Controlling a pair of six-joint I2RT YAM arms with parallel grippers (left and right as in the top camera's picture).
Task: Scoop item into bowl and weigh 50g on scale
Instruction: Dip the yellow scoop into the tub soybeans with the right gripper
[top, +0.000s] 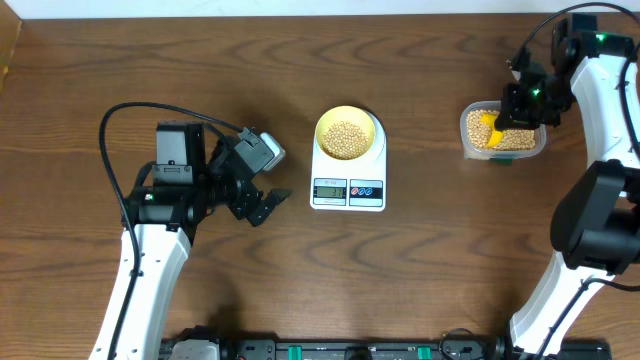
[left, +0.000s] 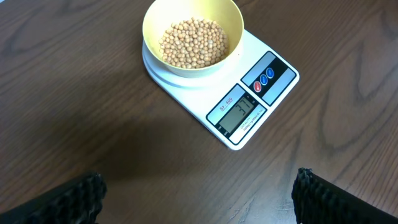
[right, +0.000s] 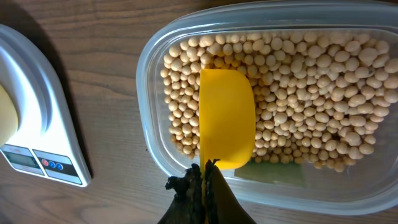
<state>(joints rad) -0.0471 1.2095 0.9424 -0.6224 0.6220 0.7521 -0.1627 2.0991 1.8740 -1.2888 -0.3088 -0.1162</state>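
My right end effector (right: 204, 182) grips the yellow plastic scoop (right: 227, 118) by its handle, cup among small tan beans (right: 311, 93), probably light and roll-prone, in the clear rectangular tub (right: 148, 87) near the table (top: 200, 60)'s right edge. My left end effector (left: 199, 199) stands wide.

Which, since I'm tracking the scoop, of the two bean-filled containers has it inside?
The clear rectangular container, off the scale: the yellow scoop lies in its beans. The yellow-green bowl on the scale holds beans only.
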